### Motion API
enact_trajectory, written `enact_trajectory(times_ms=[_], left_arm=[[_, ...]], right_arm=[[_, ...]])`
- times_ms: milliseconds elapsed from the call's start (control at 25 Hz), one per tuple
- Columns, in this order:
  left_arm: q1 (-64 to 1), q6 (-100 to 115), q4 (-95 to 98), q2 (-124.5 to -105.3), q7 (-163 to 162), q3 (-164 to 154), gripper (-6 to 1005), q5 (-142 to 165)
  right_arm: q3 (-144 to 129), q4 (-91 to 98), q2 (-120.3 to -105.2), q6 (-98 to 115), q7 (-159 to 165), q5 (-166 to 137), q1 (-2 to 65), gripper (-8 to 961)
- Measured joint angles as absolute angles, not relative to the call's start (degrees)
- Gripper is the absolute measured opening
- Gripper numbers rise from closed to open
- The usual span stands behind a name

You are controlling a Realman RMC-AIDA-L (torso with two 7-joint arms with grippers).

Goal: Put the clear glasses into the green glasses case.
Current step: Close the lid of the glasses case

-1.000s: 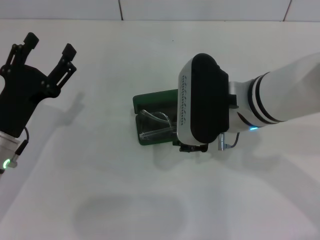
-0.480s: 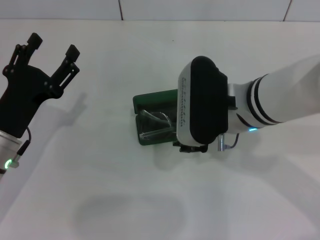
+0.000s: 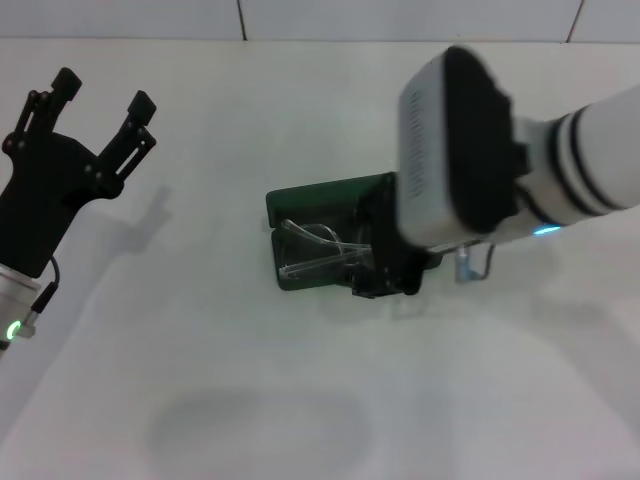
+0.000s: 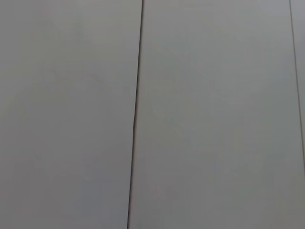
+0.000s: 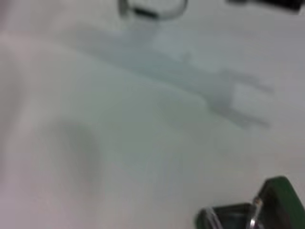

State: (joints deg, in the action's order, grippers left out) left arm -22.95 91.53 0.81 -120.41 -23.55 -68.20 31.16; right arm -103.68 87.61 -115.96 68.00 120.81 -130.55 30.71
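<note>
The green glasses case (image 3: 312,203) lies open in the middle of the table, its lid towards the far side. The clear glasses (image 3: 312,252) lie in its dark tray, arms folded. My right gripper (image 3: 385,275) hangs over the case's right end, mostly covered by the white wrist housing (image 3: 455,150). One corner of the green glasses case (image 5: 282,199) also shows in the right wrist view, with a bit of clear frame (image 5: 213,220) beside it. My left gripper (image 3: 101,91) is held open and empty at the far left, well away from the case.
The white table (image 3: 250,380) surrounds the case on all sides. A wall with a dark seam (image 3: 241,18) runs along the far edge. The left wrist view holds only grey panels and a seam (image 4: 136,114).
My right arm has swung up and to the right, uncovering more of the case's right side. The glasses stay in the case. The left gripper has barely moved.
</note>
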Motion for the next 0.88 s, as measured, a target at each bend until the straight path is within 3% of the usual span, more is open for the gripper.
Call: enact_trajectory(times_ms=[200, 880], left_arm=[[-23.3, 91.4, 0.9, -120.45, -23.6, -68.2, 875, 31.1], [-23.9, 91.2, 1.0, -120.58, -23.6, -68.2, 875, 31.2]], right_arm=[[-94.3, 84.5, -115.86, 74.6, 115.7, -123.0, 30.8, 532], [-97.1, 63.8, -116.22, 64.5, 114.0, -121.9, 39.3, 532]])
